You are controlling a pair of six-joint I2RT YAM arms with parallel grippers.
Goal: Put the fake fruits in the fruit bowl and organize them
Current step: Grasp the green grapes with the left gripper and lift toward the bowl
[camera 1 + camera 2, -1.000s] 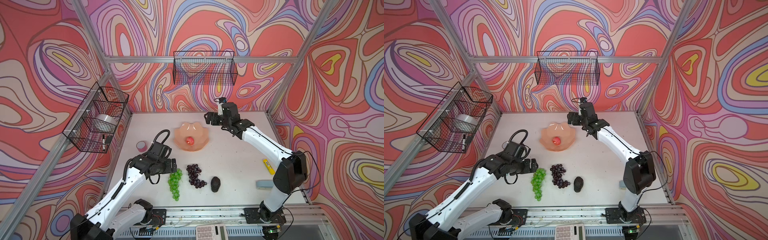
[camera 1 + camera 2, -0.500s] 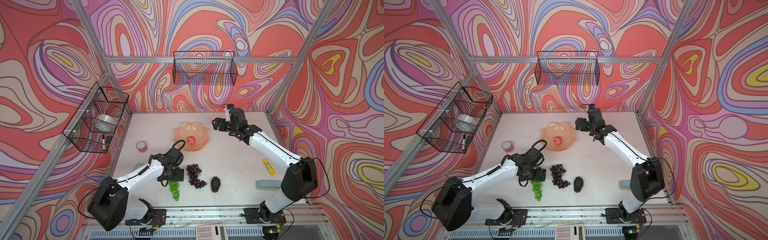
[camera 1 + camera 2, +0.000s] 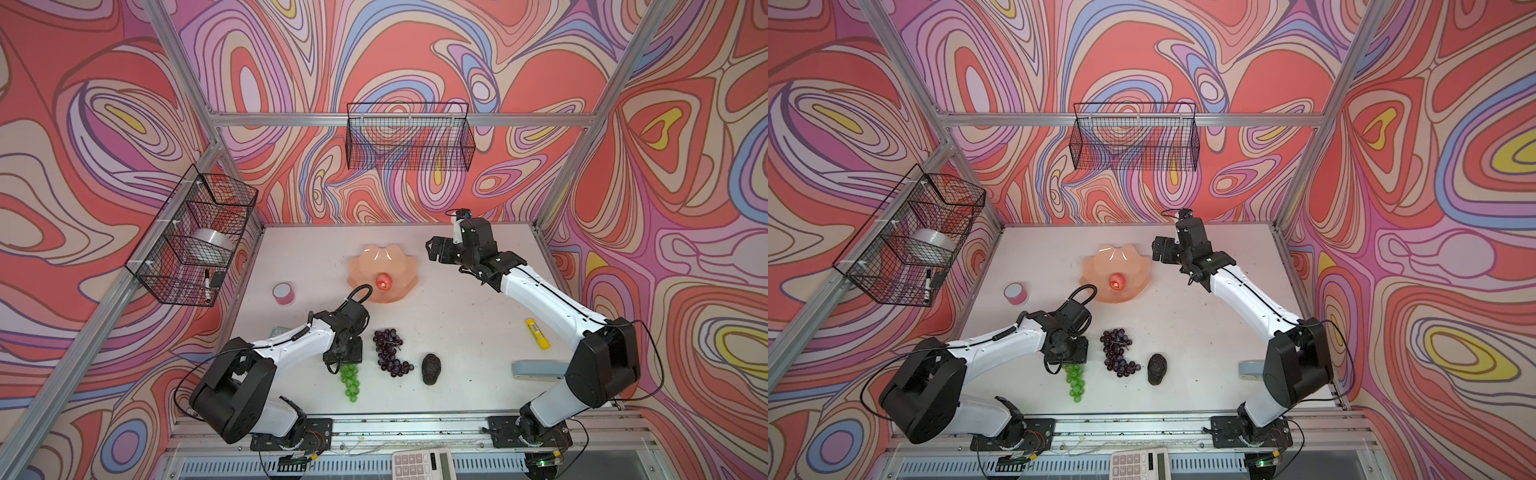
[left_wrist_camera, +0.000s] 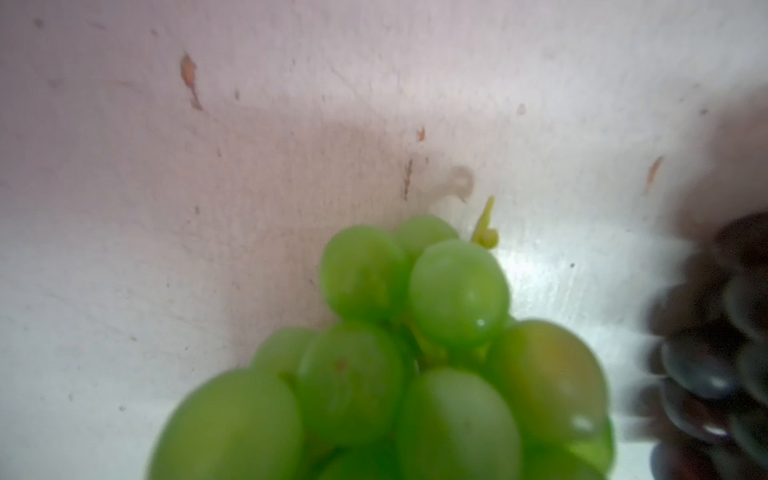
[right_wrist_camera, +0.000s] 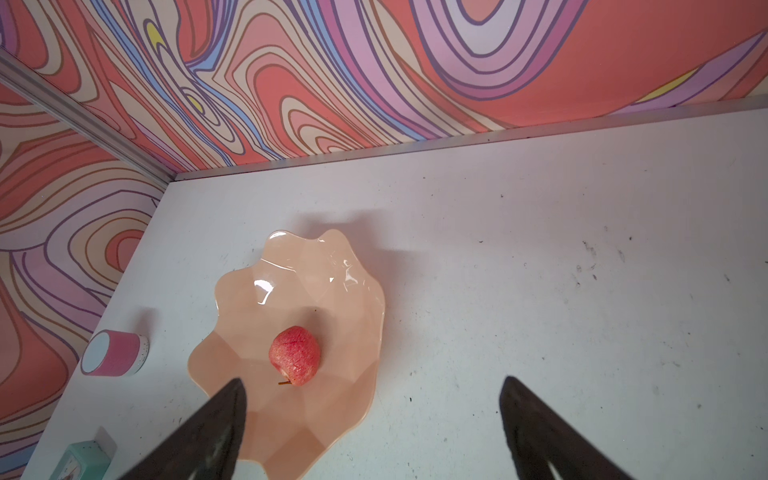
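Note:
The peach fruit bowl [image 3: 399, 266] [image 3: 1133, 266] [image 5: 316, 282] stands mid-table and holds the red apple [image 3: 382, 281] [image 3: 1118, 281] [image 5: 295, 355]. The green grape bunch [image 3: 350, 380] [image 3: 1075, 380] [image 4: 415, 353], the purple grape bunch [image 3: 388, 353] [image 3: 1117, 353] [image 4: 715, 353] and the avocado [image 3: 430, 369] [image 3: 1157, 369] lie in a row near the front. My left gripper [image 3: 347, 361] [image 3: 1073, 360] is pressed down over the green bunch's upper end, its fingers hidden. My right gripper [image 3: 434, 251] [image 3: 1158, 251] [image 5: 374, 380] hangs open and empty to the right of the bowl.
A pink tape roll [image 3: 284, 293] sits left of the bowl. A yellow glue stick [image 3: 537, 333] and a grey-blue object [image 3: 538, 370] lie at the right. Black wire baskets hang on the back wall [image 3: 409, 137] and left wall [image 3: 195, 237].
My left arm swung in and dropped onto the top of the green grape bunch. My right arm drew back from over the bowl toward the right, staying open.

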